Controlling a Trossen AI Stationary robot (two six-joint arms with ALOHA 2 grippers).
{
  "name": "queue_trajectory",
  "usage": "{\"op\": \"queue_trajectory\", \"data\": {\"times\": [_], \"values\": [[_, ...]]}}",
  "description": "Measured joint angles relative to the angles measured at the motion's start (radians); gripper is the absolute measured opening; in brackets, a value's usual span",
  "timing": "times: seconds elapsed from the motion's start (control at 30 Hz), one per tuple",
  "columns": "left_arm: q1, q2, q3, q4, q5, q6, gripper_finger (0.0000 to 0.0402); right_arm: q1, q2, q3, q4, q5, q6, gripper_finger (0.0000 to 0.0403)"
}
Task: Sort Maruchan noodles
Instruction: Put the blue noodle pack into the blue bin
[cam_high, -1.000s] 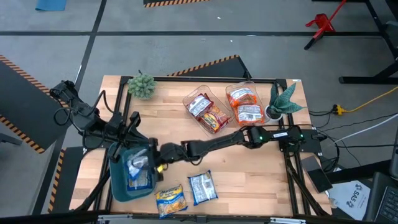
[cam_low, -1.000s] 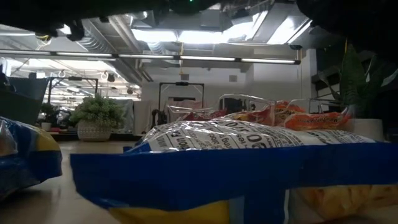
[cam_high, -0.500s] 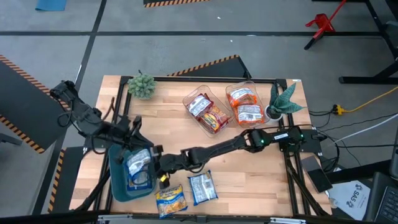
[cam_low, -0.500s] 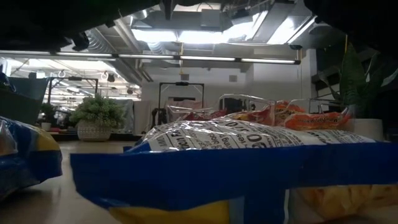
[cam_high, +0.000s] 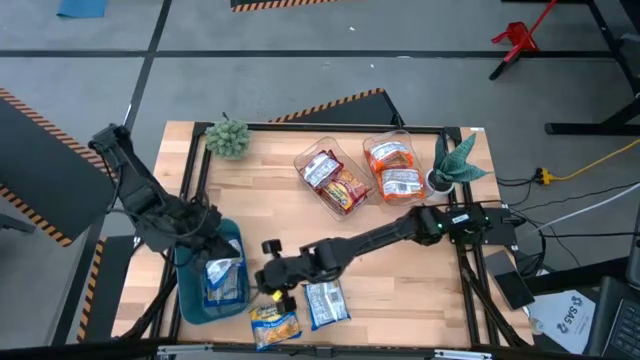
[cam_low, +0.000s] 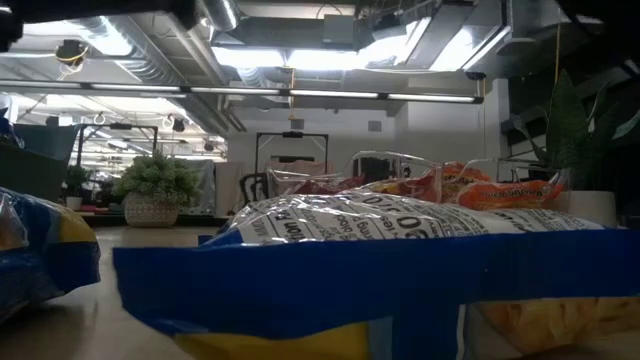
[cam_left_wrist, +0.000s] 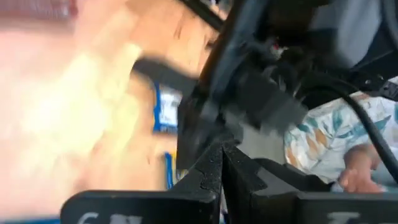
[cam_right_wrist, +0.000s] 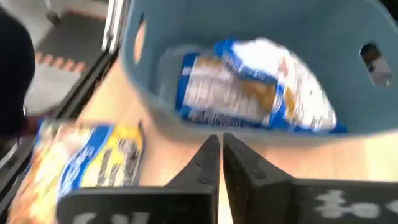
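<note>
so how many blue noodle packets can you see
3: two lie overlapped in the blue bin, one and one by the left arm; the third blue packet lies on the table's front edge. More may be hidden underneath.

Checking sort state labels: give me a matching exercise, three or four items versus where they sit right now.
Items:
1. blue packet
2. yellow packet
3. orange packets
4. right gripper

Places:
A. in a clear tray beside the spiky potted plant
B. shut and empty, between bin and loose packets
C. inside the blue bin
D. loose on the table at its front edge

Pairs: 1-C, 2-D, 3-A, 4-B
</note>
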Motion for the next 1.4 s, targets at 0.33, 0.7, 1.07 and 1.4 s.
{"op": "queue_trajectory", "data": {"times": [0.33, 0.7, 1.07, 1.4], "values": [[-0.138, 0.221, 0.001, -0.051, 0.168, -0.307, 0.0, 0.098, -0.132, -0.001, -0.285, 0.228, 0.074, 0.0002], [-0.157, 0.511, 0.001, -0.151, 0.362, -0.433, 0.0, 0.13, -0.146, -0.001, -0.301, 0.268, 0.158, 0.0002], [-0.158, 0.536, 0.001, -0.552, 0.294, -0.632, 0.0, 0.13, -0.146, -0.001, -0.328, 0.207, 0.232, 0.0001], [-0.178, 0.529, 0.01, -0.428, 0.431, -0.609, 0.0, 0.129, -0.135, -0.101, -0.314, -0.004, 0.258, 0.0032]]}}
